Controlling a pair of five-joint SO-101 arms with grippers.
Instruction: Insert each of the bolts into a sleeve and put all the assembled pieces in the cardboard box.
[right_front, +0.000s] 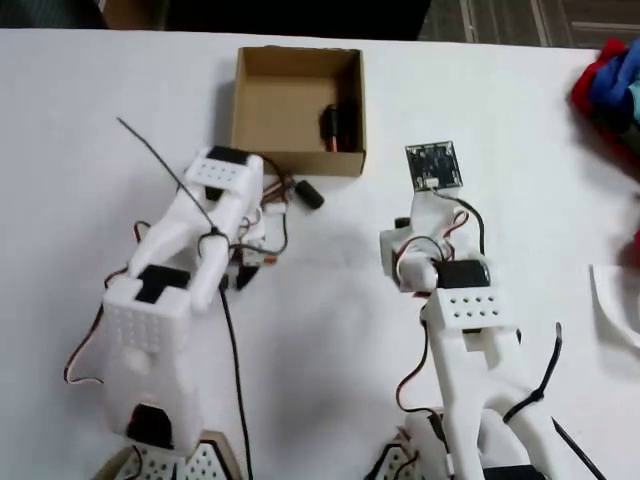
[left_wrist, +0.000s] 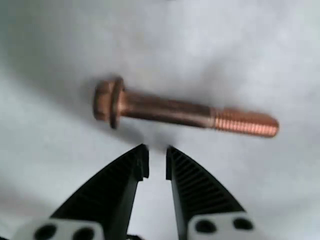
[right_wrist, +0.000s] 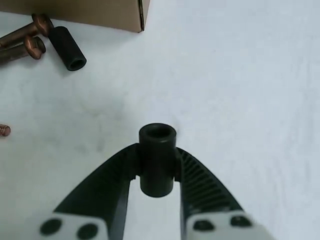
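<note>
Copper bolt (left_wrist: 180, 111) lay on white table (left_wrist: 260, 45) just beyond left gripper (left_wrist: 157, 150) tips, jaws barely parted on nothing, right gripper (right_wrist: 156, 154) pinched black sleeve (right_wrist: 157, 137) upright, spare sleeve (right_wrist: 70, 42), two bolts (right_wrist: 22, 42) and box (right_wrist: 75, 12) lay farther ahead of it.

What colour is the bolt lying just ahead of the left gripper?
Copper-coloured, with a metallic sheen. The bolt shows best in the left wrist view.

Left end effector (left_wrist: 156, 161) ajar, right end effector (right_wrist: 157, 159) clamped
</note>
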